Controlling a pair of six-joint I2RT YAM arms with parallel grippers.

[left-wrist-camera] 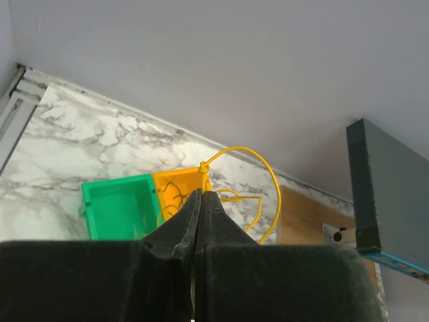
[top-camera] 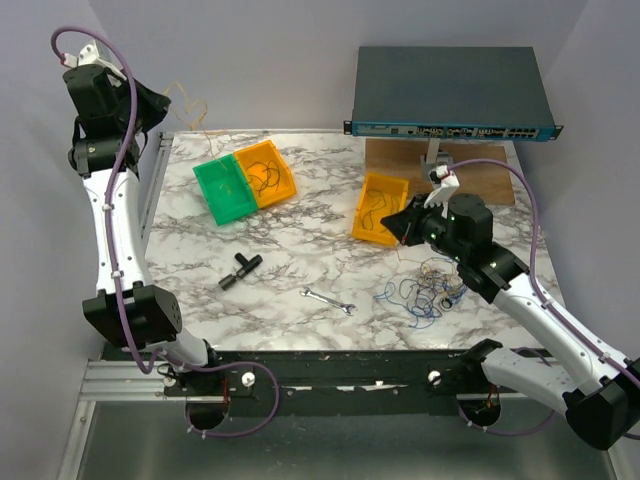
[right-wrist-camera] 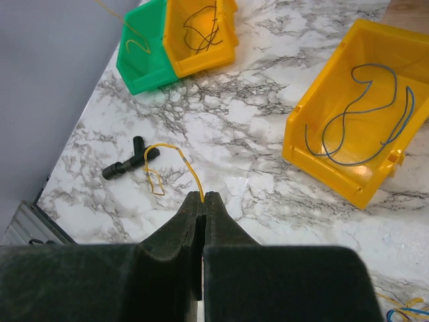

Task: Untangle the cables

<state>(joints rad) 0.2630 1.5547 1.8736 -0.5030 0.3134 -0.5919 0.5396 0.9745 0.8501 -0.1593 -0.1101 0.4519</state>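
— Where are the cables (top-camera: 428, 292) to be found?

— Most are bunched on the table (top-camera: 300, 240) near its right edge, partly under the right arm (top-camera: 525, 295). Two single strands are held up off the table.

— And how are the tools set?

— Both are pressed together on a wire. The left tool (left-wrist-camera: 201, 198) is clamped on a yellow strand (left-wrist-camera: 271, 181) and is raised high beyond the far left corner. The right tool (right-wrist-camera: 203, 198) is clamped on a second strand (right-wrist-camera: 190, 169), well above the table, just beside the right yellow bin (right-wrist-camera: 322, 171).

— Which relation is the coming move judged to turn on?

— For the left side, the green bin (top-camera: 213, 163) lies below the tool and inward, toward the middle of the table. The yellow strand is hung down that way. From the right wrist its loose end is seen over that bin, though it cannot be told whether the bin is touched. A move down and inward is likely called for.

— And the cables themselves?

— They lie behind the right tool, toward its base, and are spread roughly left to right. The right arm is much the nearer, and the left tool is well apart from them. Whether the second strand is joined to them cannot be told.
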